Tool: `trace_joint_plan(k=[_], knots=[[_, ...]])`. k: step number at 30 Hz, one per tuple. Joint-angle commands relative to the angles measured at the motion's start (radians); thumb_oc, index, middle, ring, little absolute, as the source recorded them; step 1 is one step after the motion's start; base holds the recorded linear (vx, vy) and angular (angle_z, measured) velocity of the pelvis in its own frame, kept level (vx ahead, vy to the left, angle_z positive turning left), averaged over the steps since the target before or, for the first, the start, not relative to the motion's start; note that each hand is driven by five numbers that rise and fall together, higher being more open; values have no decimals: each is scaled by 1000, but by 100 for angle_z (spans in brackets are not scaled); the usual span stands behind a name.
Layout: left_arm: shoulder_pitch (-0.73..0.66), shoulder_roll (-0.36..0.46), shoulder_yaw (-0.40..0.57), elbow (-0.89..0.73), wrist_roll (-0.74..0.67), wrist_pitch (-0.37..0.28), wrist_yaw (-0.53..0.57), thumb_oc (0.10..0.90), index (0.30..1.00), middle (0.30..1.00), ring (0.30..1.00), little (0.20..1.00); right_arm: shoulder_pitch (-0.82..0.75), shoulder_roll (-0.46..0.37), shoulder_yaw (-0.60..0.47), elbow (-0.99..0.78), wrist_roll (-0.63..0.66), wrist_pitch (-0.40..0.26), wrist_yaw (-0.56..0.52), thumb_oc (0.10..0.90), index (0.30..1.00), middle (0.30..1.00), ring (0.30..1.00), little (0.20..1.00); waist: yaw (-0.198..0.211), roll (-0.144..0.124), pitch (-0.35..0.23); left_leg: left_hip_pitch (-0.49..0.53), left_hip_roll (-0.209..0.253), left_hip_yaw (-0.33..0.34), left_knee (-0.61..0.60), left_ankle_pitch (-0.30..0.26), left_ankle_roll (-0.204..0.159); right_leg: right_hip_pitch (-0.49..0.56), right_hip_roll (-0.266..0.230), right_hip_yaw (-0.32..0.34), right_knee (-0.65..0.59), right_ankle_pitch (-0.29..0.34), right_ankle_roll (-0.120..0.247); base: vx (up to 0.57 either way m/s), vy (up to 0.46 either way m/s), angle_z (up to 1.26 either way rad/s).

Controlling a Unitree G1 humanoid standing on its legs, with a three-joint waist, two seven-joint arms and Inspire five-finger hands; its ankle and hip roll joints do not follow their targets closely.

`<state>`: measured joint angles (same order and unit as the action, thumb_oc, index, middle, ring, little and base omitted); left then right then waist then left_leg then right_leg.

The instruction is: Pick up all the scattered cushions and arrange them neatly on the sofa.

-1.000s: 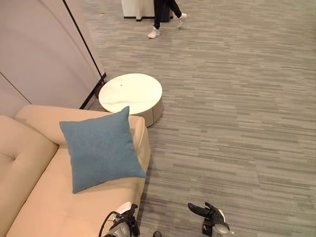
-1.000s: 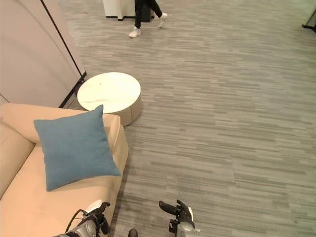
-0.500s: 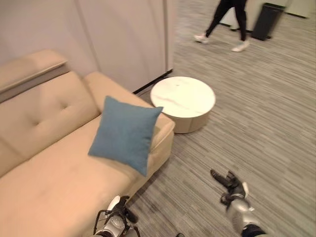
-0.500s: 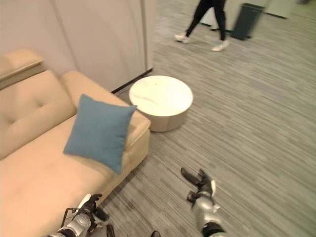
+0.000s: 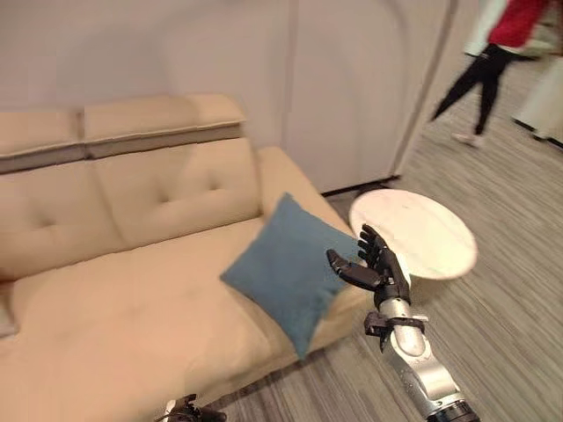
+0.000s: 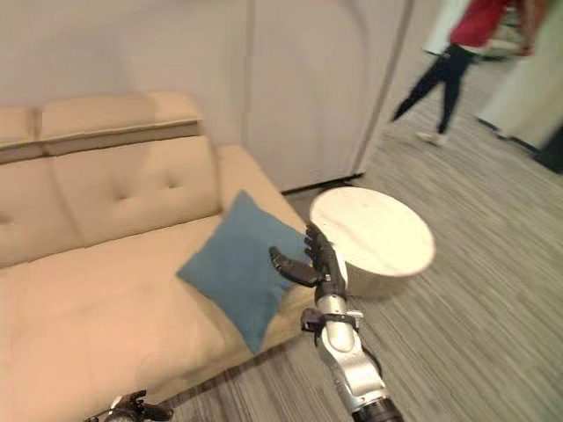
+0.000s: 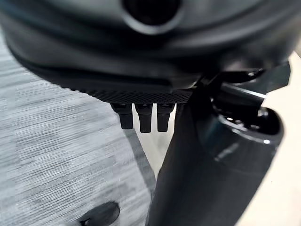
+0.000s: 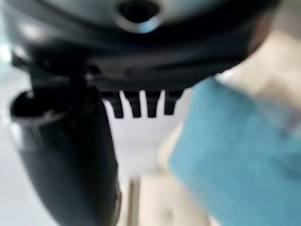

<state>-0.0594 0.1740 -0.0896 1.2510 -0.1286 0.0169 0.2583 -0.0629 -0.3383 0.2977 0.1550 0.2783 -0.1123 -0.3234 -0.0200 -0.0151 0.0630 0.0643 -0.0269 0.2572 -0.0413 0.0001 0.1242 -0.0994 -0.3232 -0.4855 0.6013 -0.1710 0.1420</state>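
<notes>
A blue square cushion (image 5: pixel 286 268) lies tilted on the seat of the beige sofa (image 5: pixel 132 290), close to its right armrest. My right hand (image 5: pixel 378 264) is raised in front of the cushion's right corner, open, fingers straight and thumb spread. The right wrist view has the cushion (image 8: pixel 235 150) just past the fingertips (image 8: pixel 134 108), and nothing sits inside the hand. Low by the sofa's front edge hangs my left hand (image 5: pixel 189 411). Its fingers (image 7: pixel 141 115) look straight over grey floor and hold nothing.
A round white low table (image 5: pixel 422 233) stands on the grey carpet just right of the sofa's armrest. A person (image 5: pixel 493 70) walks at the far right. Pale wall panels rise behind the sofa. Much of the sofa seat left of the cushion is bare.
The whole view has swung left toward the sofa, so the camera moved. My right hand has risen from near the floor up to the cushion's right corner. The cushion stays on the seat.
</notes>
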Motion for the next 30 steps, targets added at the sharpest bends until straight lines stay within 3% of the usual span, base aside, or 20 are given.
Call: trace_joint_plan(k=[1,2,3,6,10,14,16,19,25,30], knots=[[-43,36,-69,-4,-7,-62,-20,800,900,900,900,900,-227,-120,-141,206,-23,-98,31,800,900,900,900,900,10,-43,11,19,36,-26,-40,-79,-84,66,28,167,-391,193,12,246,-294,158],[-59,42,-91,-8,-18,-70,-33,800,900,900,900,900,-258,-167,-132,215,-38,-99,24,800,900,900,900,900,-1,-54,10,25,28,-69,-40,-87,-91,60,67,281,-460,186,21,203,-204,177],[-69,37,-95,-12,-31,-74,-54,800,900,900,900,900,-261,-181,-146,218,-36,-95,19,800,900,900,900,900,-5,-64,9,31,18,-87,-33,-92,-92,83,85,320,-477,182,24,235,-137,160],[-77,33,-111,-61,-64,-97,-98,800,900,900,900,900,-373,-229,-149,270,-127,-64,-23,800,900,900,900,900,26,-89,-12,40,22,-110,-33,-91,-106,105,83,241,-501,211,28,198,-203,76],[-71,28,-149,-182,-122,-116,-113,800,900,900,900,900,-503,-316,-143,309,-273,35,-55,800,900,900,900,900,41,-98,-39,30,33,-146,-46,-81,-133,152,122,191,-586,208,14,159,-168,25],[-91,41,-187,-247,-153,-120,-101,800,900,900,900,900,-624,-376,-107,432,-257,59,-42,800,900,900,900,900,53,-105,-46,12,57,-167,-46,-68,-159,172,152,160,-632,177,-7,88,-145,9],[-116,50,-194,-271,-208,-115,-103,800,900,900,900,900,-726,-409,-22,530,-214,116,55,800,900,900,900,900,49,-119,-46,-5,75,-168,-46,-57,-183,184,173,148,-672,174,-18,45,-145,13],[-151,64,-211,-362,-277,-119,-98,800,900,900,900,900,-832,-416,67,642,-206,178,148,800,900,900,900,900,42,-125,-41,-35,89,-171,-46,-41,-209,176,188,131,-689,163,-22,8,-96,15],[-259,50,-231,-438,-362,-156,-37,800,900,900,900,900,-960,-351,185,861,-145,131,215,800,900,900,900,900,40,-117,-7,-114,109,-163,-46,-10,-236,105,201,128,-689,160,-19,-86,-38,4],[-274,45,-278,-487,-425,-172,-59,800,900,900,900,900,-1022,-302,248,1009,-89,149,331,800,900,900,900,900,44,-112,23,-146,114,-157,-46,4,-248,72,212,130,-689,163,-25,-35,-19,1]])
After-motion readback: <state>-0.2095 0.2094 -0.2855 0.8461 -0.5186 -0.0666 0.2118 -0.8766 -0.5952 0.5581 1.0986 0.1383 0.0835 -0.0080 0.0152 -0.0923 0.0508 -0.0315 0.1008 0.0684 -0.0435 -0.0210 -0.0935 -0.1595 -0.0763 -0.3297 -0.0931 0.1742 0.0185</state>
